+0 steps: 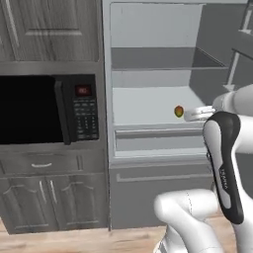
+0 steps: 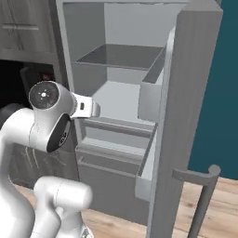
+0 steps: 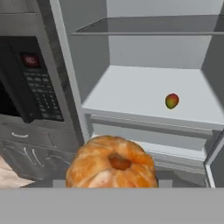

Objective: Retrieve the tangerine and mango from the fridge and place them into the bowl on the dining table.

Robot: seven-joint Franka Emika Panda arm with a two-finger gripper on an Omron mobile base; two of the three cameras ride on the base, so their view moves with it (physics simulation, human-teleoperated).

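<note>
Dark grey wood-grain cabinets (image 1: 49,29) surround a black microwave (image 1: 47,108), above a pale wooden floor (image 1: 74,242), beside a teal wall (image 2: 218,93).

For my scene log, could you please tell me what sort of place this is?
A simulated home kitchen: an open light-grey fridge holding a red-yellow mango, a black built-in microwave, and grey wooden cabinets.

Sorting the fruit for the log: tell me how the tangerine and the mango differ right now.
The tangerine is plain orange and round; the mango is oval, red blending to yellow-green. The tangerine sits right at the gripper, outside the fridge; the mango rests on the fridge's shelf. Both are whole fruits.
</note>
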